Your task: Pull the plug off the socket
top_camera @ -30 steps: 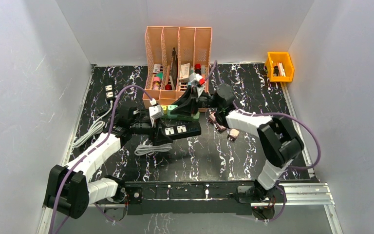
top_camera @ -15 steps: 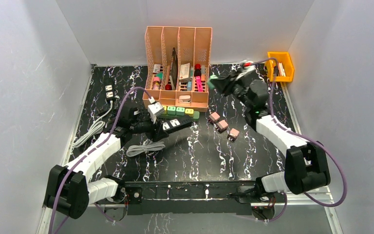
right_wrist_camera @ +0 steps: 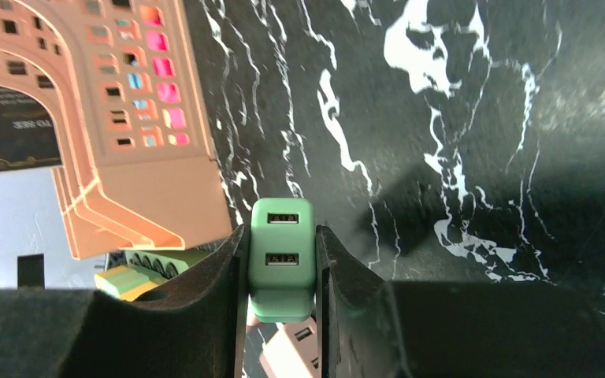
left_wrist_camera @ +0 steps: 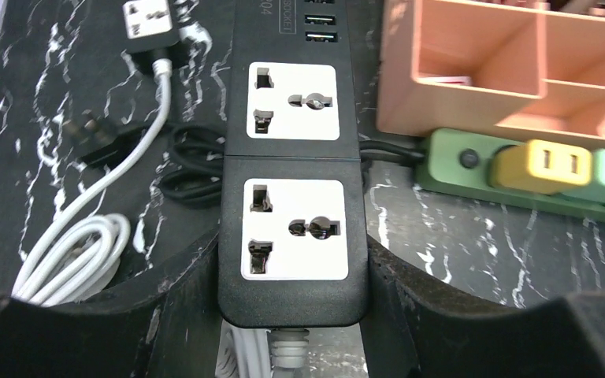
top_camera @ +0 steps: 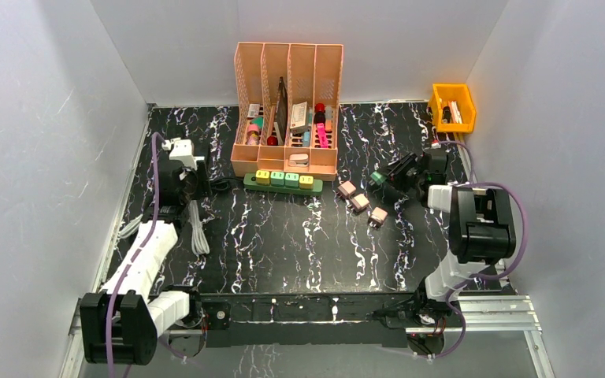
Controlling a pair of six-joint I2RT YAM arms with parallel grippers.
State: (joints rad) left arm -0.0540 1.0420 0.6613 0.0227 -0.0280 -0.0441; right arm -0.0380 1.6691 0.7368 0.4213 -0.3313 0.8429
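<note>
Separation looks done: the right gripper (right_wrist_camera: 281,236), pinching the green charger plug (right_wrist_camera: 282,256), has swung from table centre to the right. The left gripper (left_wrist_camera: 291,252) has carried the black power strip (left_wrist_camera: 291,161), clasped between its fingers, far left, its visible sockets empty.

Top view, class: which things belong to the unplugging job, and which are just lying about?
Job: green plug, shut in the right gripper; black power strip, held by the left gripper.
Lying about: pink organiser, orange bin, three pink adapters, green strip with its plugs, white cable.
</note>
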